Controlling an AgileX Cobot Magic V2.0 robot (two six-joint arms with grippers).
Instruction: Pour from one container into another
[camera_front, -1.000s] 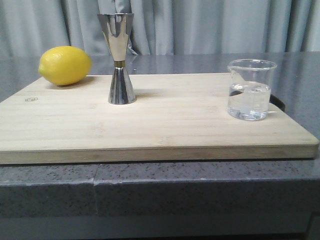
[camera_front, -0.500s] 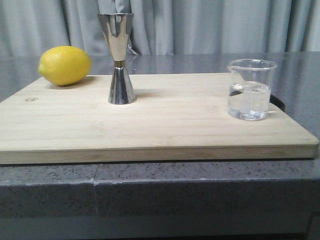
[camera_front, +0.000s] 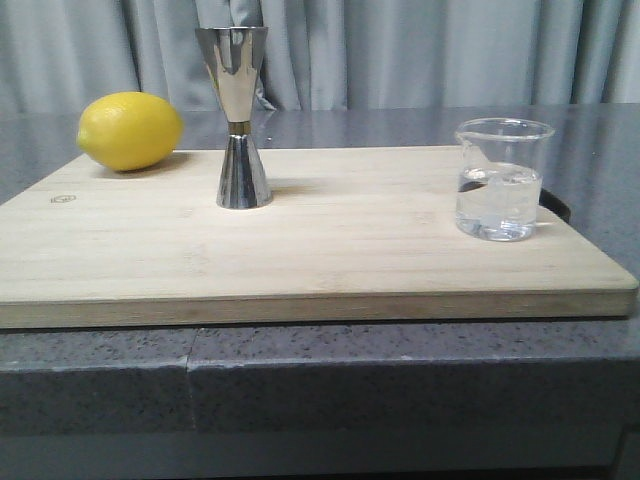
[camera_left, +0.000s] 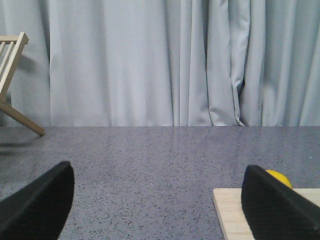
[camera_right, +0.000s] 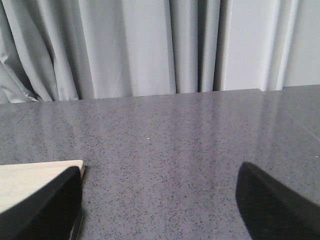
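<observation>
A small clear glass beaker (camera_front: 502, 180), about half full of clear liquid, stands upright on the right part of the wooden board (camera_front: 330, 250). The tall shiny steel jigger (camera_front: 239, 118) stands upright at the board's back left of centre. Neither arm shows in the front view. My left gripper (camera_left: 160, 200) is open over bare grey counter, beside the board's left end (camera_left: 235, 215). My right gripper (camera_right: 159, 200) is open too, empty, over the counter just past the board's right corner (camera_right: 35, 182). Neither the beaker nor the jigger shows in the wrist views.
A yellow lemon (camera_front: 129, 130) lies at the board's back left corner; a slice of it (camera_left: 278, 177) peeks past the left gripper's right finger. A wooden rack (camera_left: 12, 85) stands far off on the counter. Grey curtains (camera_front: 420, 50) hang behind. The counter's front edge (camera_front: 320, 345) runs just below the board.
</observation>
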